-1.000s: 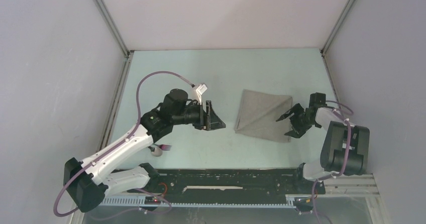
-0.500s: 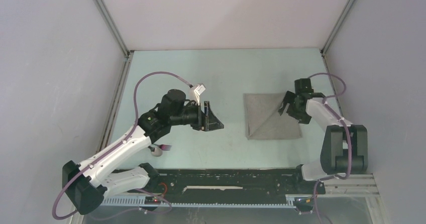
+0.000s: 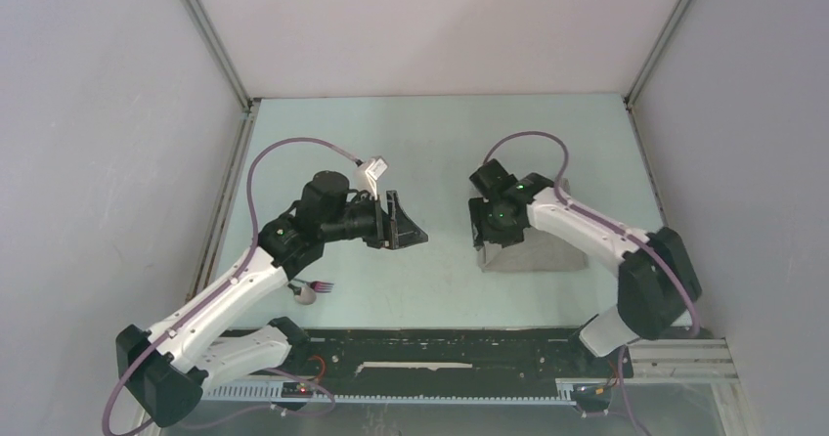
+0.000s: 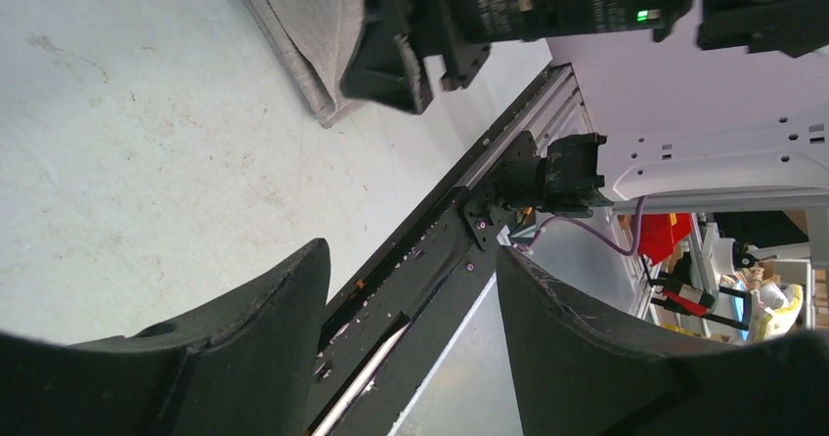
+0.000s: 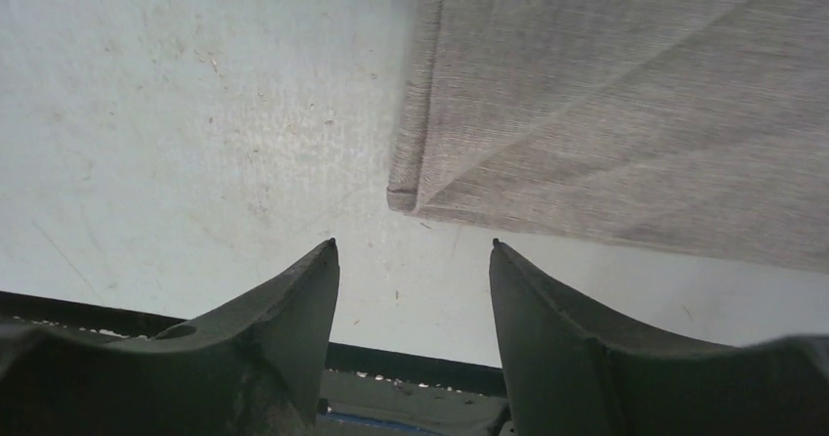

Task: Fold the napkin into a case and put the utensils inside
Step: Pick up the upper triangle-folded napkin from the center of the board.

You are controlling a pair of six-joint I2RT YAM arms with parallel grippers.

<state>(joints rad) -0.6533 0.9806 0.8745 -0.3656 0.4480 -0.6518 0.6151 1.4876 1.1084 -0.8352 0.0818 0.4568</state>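
Folding seems half done: the napkin (image 3: 547,256) lies layered right of centre, not yet a case. Left pincer (image 4: 411,250) and right pincer (image 5: 413,246) stand open, empty; the utensils (image 3: 315,289) lie near the left arm (image 3: 239,282).

From overhead we look down on the pale-green tabletop (image 3: 430,133); both wrist views hover close, sharing the folded light-grey cloth napkin (image 5: 626,94).

Napkin (image 5: 626,104) is plain light grey with a fine woven texture (a bit beige-ish up close). Desk (image 3: 430,133) is pale mint with faint brownish scuffs. Utensils (image 3: 315,289) have dark handles and pinkish-purple fork tines. Left arm (image 3: 225,294) and right arm (image 3: 587,229) are white with black joints and purple cables (image 3: 293,144). Left end effector (image 4: 411,255) and right end effector (image 5: 413,250) are matte black.
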